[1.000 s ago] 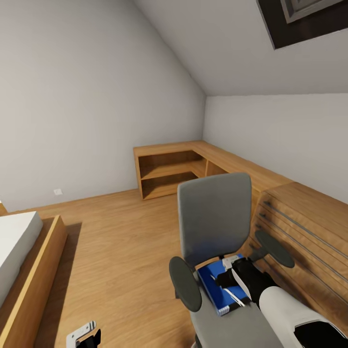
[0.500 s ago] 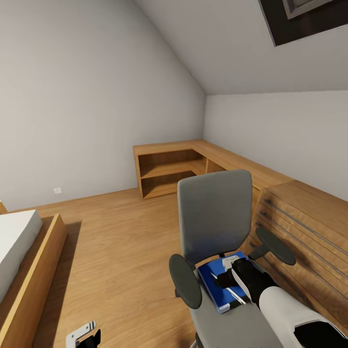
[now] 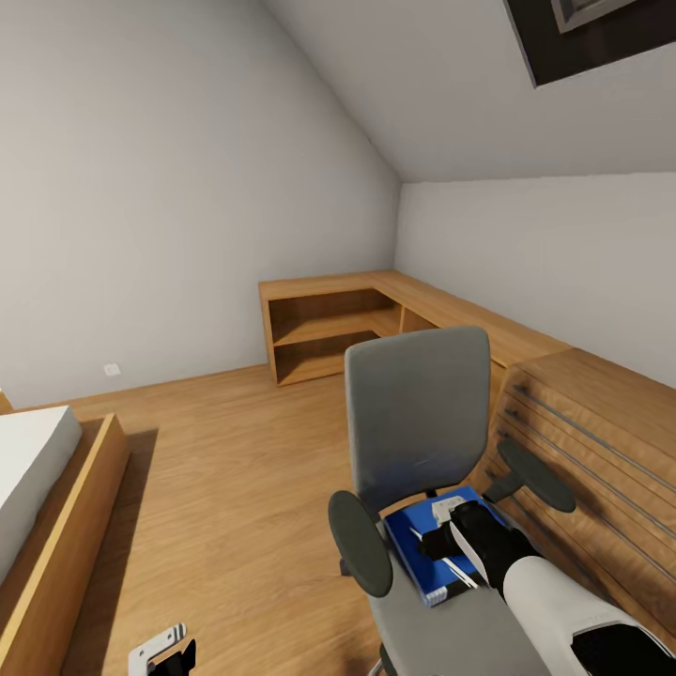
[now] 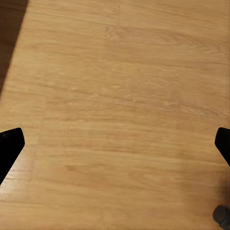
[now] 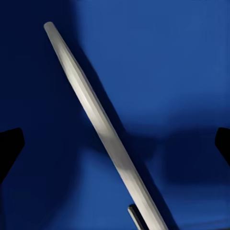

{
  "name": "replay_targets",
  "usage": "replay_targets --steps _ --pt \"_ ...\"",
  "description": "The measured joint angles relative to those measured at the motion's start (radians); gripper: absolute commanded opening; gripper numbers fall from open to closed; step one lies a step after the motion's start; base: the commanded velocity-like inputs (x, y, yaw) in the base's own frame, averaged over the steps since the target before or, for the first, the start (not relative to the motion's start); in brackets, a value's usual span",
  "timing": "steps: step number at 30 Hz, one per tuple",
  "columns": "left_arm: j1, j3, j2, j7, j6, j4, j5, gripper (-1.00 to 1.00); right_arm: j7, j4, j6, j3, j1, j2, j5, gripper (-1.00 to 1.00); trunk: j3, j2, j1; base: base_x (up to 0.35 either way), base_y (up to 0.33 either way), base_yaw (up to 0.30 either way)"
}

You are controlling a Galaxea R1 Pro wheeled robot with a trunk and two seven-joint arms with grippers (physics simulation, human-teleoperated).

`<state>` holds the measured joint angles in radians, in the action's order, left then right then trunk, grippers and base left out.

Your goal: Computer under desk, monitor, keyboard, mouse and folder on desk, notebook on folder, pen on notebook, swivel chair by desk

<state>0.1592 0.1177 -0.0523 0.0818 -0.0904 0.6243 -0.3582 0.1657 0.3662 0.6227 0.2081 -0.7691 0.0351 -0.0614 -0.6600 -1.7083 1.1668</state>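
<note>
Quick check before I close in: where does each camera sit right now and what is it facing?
Head view: on the head, looking down over the swivel chair; right arm reaches the folder, left gripper low.
Left wrist view: above bare wood floor; dark fingers wide apart.
Right wrist view: close over the pen; fingers apart.
Head and right wrist views share folder and pen.

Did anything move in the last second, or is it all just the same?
Only a little. The head view shifted slightly, the room and chair now sitting a bit higher in the picture. The right end effector is low over the blue folder on the seat as before, with the pen lying on the folder. The left end effector has not moved.
</note>
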Motion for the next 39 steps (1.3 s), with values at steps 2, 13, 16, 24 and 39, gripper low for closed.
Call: replay_targets --steps 2,13,16,24,39 --pt "0.000 0.000 0.000 0.000 0.000 0.000 0.000 1.00 0.000 0.000 0.000 0.001 0.000 0.000 0.000 1.00 0.000 0.000 0.000 0.000 0.000 0.000" --pt "0.000 0.000 0.000 0.000 0.000 0.000 0.000 1.00 0.000 0.000 0.013 0.000 0.000 0.000 0.000 1.00 0.000 0.000 0.000 0.000 0.000 0.000" --pt "0.000 0.000 0.000 0.000 0.000 0.000 0.000 1.00 0.000 0.000 0.026 0.000 0.000 0.001 0.000 1.00 0.000 0.000 0.000 0.000 0.000 0.000" --pt "0.000 0.000 0.001 0.000 0.000 0.000 0.000 1.00 0.000 0.000 0.035 0.000 0.000 0.001 0.001 1.00 0.000 0.000 0.000 0.000 0.000 0.000" --pt "0.000 0.000 0.001 0.000 0.000 0.000 0.000 1.00 0.000 0.000 0.035 -0.001 0.001 0.001 0.001 1.00 0.000 0.000 0.000 0.000 0.000 0.000"
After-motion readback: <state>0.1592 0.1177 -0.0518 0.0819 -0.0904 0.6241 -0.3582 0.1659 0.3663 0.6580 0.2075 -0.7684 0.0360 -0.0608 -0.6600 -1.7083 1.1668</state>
